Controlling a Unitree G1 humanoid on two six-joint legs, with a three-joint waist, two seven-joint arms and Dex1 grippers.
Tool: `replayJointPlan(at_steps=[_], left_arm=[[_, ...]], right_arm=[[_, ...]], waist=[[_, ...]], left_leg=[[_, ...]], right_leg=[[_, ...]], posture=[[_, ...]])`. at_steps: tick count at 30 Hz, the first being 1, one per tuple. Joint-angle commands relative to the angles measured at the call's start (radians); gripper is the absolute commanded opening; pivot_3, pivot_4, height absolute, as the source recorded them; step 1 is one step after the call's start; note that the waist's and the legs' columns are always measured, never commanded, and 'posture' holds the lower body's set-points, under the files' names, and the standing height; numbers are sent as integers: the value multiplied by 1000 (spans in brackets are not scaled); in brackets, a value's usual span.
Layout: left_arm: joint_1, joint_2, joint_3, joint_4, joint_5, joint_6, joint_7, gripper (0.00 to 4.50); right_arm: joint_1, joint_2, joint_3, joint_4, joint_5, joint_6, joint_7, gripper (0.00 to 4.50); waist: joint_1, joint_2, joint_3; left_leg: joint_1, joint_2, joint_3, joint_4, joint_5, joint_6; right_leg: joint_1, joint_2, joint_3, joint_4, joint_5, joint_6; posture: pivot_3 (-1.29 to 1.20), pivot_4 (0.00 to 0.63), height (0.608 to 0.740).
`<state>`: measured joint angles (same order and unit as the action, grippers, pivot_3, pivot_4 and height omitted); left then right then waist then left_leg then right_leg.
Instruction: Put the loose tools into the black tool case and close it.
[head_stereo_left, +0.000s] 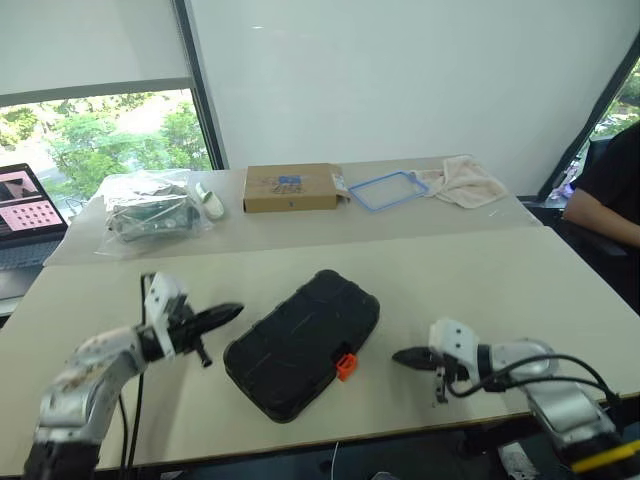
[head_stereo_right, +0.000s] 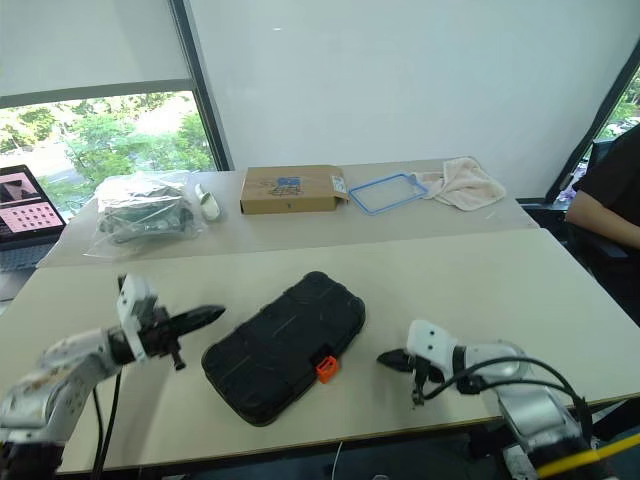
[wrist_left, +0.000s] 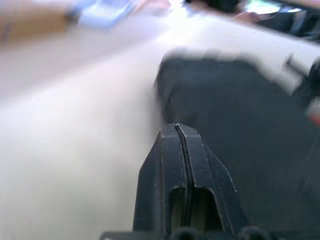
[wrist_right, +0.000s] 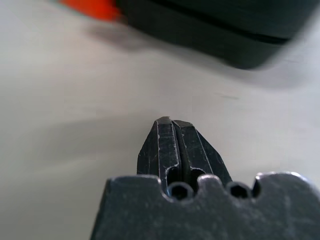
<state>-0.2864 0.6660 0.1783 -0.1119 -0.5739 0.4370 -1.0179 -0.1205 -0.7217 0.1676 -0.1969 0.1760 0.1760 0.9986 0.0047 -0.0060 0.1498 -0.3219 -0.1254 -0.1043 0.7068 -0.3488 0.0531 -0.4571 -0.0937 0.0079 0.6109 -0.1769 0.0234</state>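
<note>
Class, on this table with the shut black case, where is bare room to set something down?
Free: between the black tool case and the far seam, and right of it beyond the right gripper. Crowded: the far table by the cardboard box.

The two eye views look forward and down from head height over the tabletop, sharing the black tool case and both arms from slightly offset positions. Each wrist view looks along its own closed fingers, close above the tabletop. Both wrist views face the black tool case from opposite sides.
</note>
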Motion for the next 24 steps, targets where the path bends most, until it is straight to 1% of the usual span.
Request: replayJointPlan(at_steps=[1, 4, 8, 16, 24], left_arm=[[-50, 18, -99, -23, 27, 3, -68, 51], [-87, 10, -187, -9, 76, -11, -98, 51], [-111, 10, -285, 32, 183, -66, -102, 51], [-98, 4, -305, 74, 234, -61, -76, 51], [-94, 6, -300, 83, 250, -33, -43, 51]], right_arm=[[23, 49, 40, -87, -9, 97, -66, 0], [37, 84, 77, -132, -19, 158, -100, 0], [46, 112, 131, -179, -30, 238, -126, 0], [10, 173, 191, -164, -55, 313, -169, 0], [6, 247, 202, -90, -58, 263, -195, 0]], waist=[[-8, 0, 0], [-13, 0, 0], [-16, 0, 0], [-17, -2, -3], [-20, -10, -13]], left_leg=[[0, 0, 0, 0, 0, 0], [1, 1, 0, 0, 0, 0], [1, 1, 0, 0, 0, 0], [3, 1, 0, -2, 0, 0], [6, 1, 1, -4, 0, -1]], right_leg=[[0, 0, 1, 0, 0, 0], [0, 2, 1, 1, 0, 0], [-1, 3, 1, 0, 0, 0], [0, 4, 2, 0, 0, 0], [1, 6, 2, 1, 0, -1]], posture=[[0, 150, 740], [0, 150, 740], [0, 150, 740], [0, 150, 740], [0, 150, 740]])
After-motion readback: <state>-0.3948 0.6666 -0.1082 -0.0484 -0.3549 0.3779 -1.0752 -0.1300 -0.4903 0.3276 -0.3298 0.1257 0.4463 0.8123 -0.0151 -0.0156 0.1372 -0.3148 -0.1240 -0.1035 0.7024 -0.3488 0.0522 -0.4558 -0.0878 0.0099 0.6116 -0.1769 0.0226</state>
